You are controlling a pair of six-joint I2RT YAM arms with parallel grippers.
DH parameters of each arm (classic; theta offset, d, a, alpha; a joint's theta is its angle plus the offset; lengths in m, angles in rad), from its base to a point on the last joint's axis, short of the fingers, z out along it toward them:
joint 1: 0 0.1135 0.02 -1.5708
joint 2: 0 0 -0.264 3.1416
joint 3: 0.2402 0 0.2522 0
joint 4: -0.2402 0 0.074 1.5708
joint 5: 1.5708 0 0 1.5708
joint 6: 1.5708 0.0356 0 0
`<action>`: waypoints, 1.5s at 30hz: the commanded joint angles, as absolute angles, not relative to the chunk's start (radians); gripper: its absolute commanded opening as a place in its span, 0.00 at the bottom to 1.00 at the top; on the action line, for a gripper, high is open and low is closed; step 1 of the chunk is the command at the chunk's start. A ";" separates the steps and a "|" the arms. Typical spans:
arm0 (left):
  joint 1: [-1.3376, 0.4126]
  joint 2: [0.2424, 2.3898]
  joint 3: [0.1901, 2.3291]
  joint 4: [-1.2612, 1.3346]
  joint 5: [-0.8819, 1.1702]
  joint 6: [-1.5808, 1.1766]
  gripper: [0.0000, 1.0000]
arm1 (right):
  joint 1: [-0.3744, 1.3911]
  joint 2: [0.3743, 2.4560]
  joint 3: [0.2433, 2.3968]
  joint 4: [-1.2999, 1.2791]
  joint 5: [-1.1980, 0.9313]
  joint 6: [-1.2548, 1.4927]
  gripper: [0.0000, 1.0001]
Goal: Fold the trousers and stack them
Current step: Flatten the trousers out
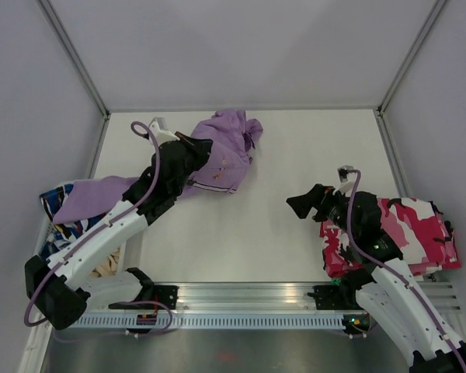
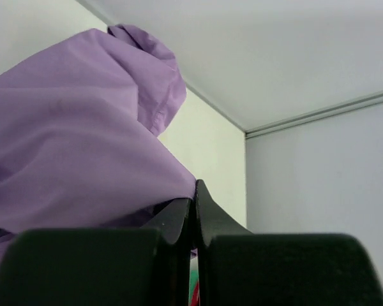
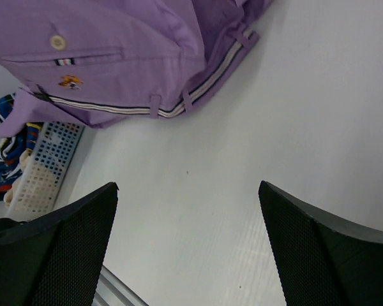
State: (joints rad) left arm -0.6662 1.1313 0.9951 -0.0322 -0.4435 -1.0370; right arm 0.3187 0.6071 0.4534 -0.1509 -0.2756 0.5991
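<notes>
Left tool (image 2: 193, 194) is clamped shut on a fold of the trousers (image 1: 227, 148), which sit bunched towards the back of the worktop (image 1: 311, 148), left of centre. Right tool (image 3: 186, 188) gaping wide, holding nothing.

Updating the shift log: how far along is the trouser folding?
Done: a folded camouflage garment lies at the right. In hand: the left gripper is shut on the crumpled trousers, one leg trailing over the basket; the right gripper hangs open. Left: flattening, folding, stacking.
</notes>
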 commanded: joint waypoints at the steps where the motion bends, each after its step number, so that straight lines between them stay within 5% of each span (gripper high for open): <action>1: -0.716 1.242 1.211 -0.407 -0.527 -0.996 0.02 | 0.322 0.545 0.565 -0.115 -0.293 0.485 0.98; 5: -0.805 1.406 1.478 -0.587 -0.669 -0.957 0.02 | 0.322 0.567 0.617 -0.039 -0.345 0.485 0.98; 15: -0.807 1.575 1.689 -0.522 -0.853 -0.901 0.02 | 0.464 0.802 0.600 0.230 -0.313 0.396 0.98; 25: -0.789 1.738 1.842 -0.618 -0.867 -0.867 0.02 | 0.842 1.052 0.748 0.274 0.159 0.179 0.98; 32: -0.758 1.758 1.847 -0.690 -0.824 -0.939 0.02 | 0.946 1.230 0.770 0.417 0.454 0.284 0.98; 45: -0.660 1.723 1.770 -0.727 -0.727 -1.014 0.02 | 1.068 1.537 1.037 0.227 0.889 0.502 0.98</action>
